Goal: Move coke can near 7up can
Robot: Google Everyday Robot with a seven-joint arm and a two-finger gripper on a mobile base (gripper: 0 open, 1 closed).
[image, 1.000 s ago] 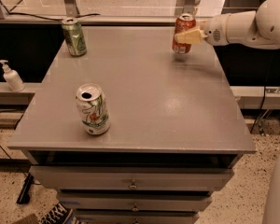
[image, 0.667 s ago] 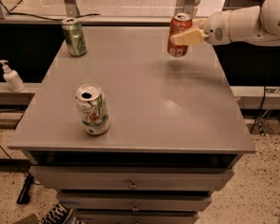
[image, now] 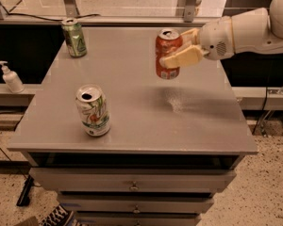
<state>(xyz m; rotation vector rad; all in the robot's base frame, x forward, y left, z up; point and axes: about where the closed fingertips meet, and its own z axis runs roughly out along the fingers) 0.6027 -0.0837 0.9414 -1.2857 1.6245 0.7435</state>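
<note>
Coke can [image: 168, 54], pinched in the end effector [image: 173, 48], hangs above the surface [image: 193, 126], just right of centre; opened 7up can [image: 93, 110] stands near left.

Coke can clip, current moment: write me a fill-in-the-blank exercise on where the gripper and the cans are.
1. The gripper is ___ on the coke can.
2. The coke can hangs ___ the table, not resting on it.
3. The 7up can stands upright near the table's ___ edge, the one over the drawers.
4. Counting the green can, ___ cans are in view.

Missing words: shut; above; front; three.
</note>
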